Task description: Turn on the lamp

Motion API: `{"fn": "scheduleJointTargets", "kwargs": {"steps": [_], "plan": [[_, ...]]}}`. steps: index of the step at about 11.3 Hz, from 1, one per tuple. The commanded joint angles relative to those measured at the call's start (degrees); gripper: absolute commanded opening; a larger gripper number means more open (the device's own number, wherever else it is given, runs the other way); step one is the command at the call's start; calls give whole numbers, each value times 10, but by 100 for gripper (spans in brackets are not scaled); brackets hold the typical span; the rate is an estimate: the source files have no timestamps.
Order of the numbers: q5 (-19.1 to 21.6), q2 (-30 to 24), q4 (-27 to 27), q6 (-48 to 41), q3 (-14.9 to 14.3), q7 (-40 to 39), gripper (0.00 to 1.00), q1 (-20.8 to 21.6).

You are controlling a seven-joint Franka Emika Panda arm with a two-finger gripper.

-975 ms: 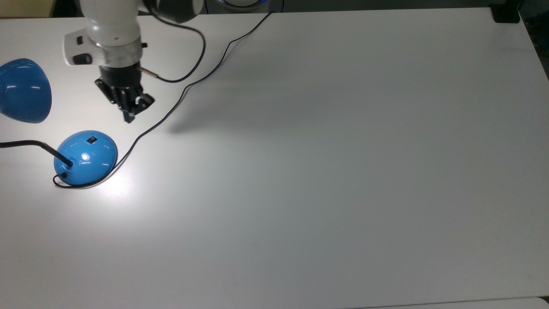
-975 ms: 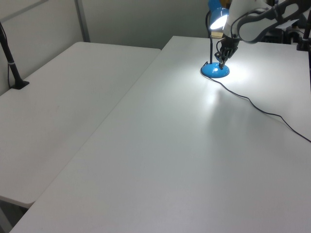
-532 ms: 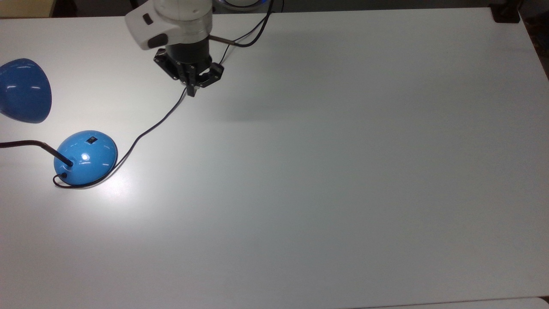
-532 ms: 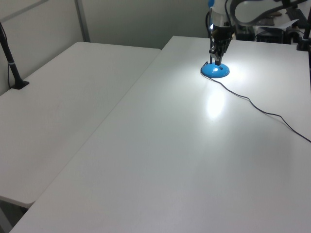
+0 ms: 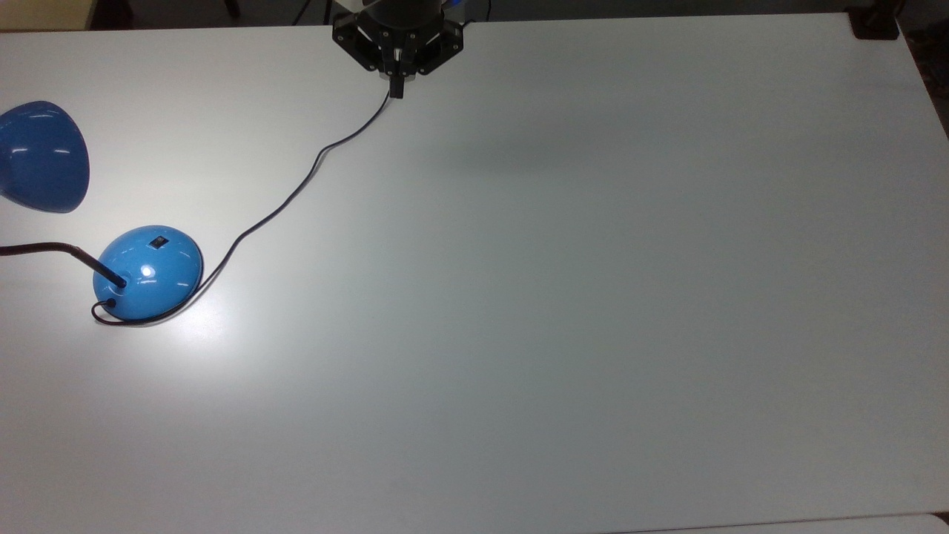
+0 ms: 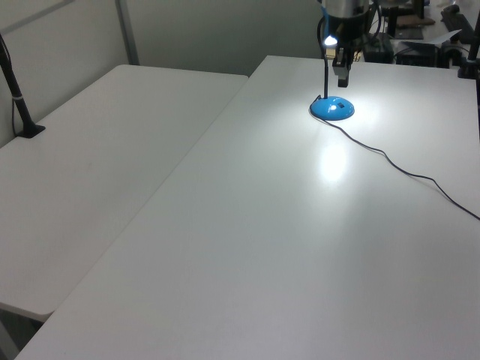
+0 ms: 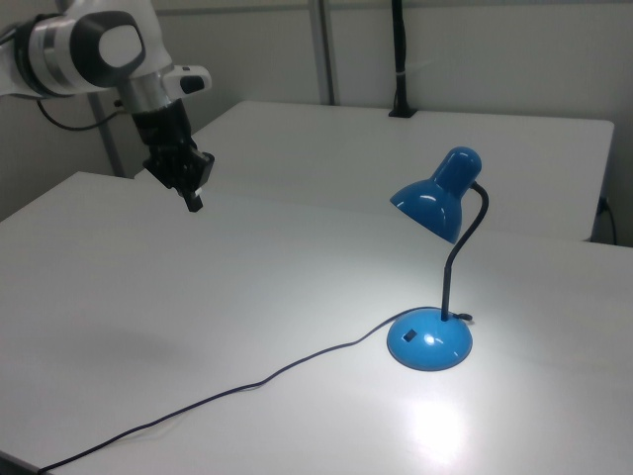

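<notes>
The blue lamp stands at the top view's left, with its dome base [image 5: 148, 272], black rocker switch [image 5: 159, 241] and shade [image 5: 41, 157]. It is lit: in the right view the shade [image 7: 435, 198] throws a bright patch on the table beside the base [image 7: 429, 339]. Its black cord [image 5: 296, 189] runs up toward the table's far edge. My gripper [image 5: 397, 90] hangs at the top view's upper middle, shut and empty, far from the lamp. In the right view the gripper [image 7: 194, 203] is high above the table at the right view's left. In the left view the gripper [image 6: 343, 79] is above the base [image 6: 332, 109].
The white table [image 5: 563, 297] spreads wide to the top view's right. A black clamp [image 5: 875, 26] sits at its far right corner. A second table [image 6: 90, 150] with a black post [image 6: 19, 97] adjoins in the left view. The cord [image 7: 247, 386] trails across the table.
My gripper has drawn away from the lamp base, moving toward the top view's upper middle and rising. The lamp stays lit and has not moved.
</notes>
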Motion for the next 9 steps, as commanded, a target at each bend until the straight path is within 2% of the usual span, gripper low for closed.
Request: {"fn": "scheduleJointTargets", "kwargs": {"steps": [1,3,6,8,9], "plan": [[14,-36,-9,-30,-8,-39,0,4],[49,-36,-4,-35,-13,-51,0,-2],[55,-35,-4,-41,-14,-43,5,-2],[58,-35,1,-70,-18,-37,19,-2],[59,-35,1,-71,-18,-37,38,-3]]}}
